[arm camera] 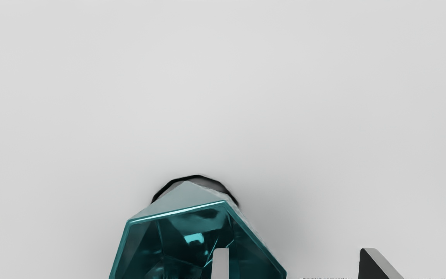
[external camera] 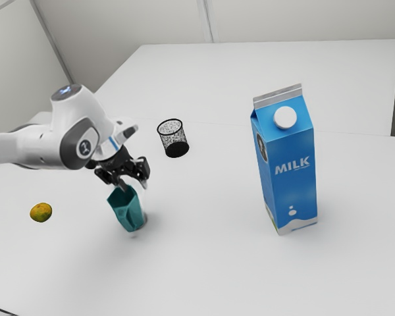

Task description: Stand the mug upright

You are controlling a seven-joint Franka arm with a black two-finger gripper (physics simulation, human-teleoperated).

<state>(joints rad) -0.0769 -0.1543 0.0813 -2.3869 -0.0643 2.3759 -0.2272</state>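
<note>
The black gripper (external camera: 135,184) is just above the teal mug (external camera: 128,210), whose mouth faces up toward the hand. Its body leans slightly toward the exterior view's left, and its lower end is close to the table; whether it touches is unclear. From the wrist, the gripper (arm camera: 294,263) has its fingers wide apart: one reaches over the opening of the mug (arm camera: 192,236), the other stands outside the rim with a gap to the wall. A pale, dark-edged part of the mug shows beyond the rim.
A black mesh cup (external camera: 174,139) stands behind the gripper. The tall blue milk carton (external camera: 291,171) is toward the exterior view's right. An orange-green fruit (external camera: 41,212) lies on the white table (external camera: 204,270) at the exterior view's left.
</note>
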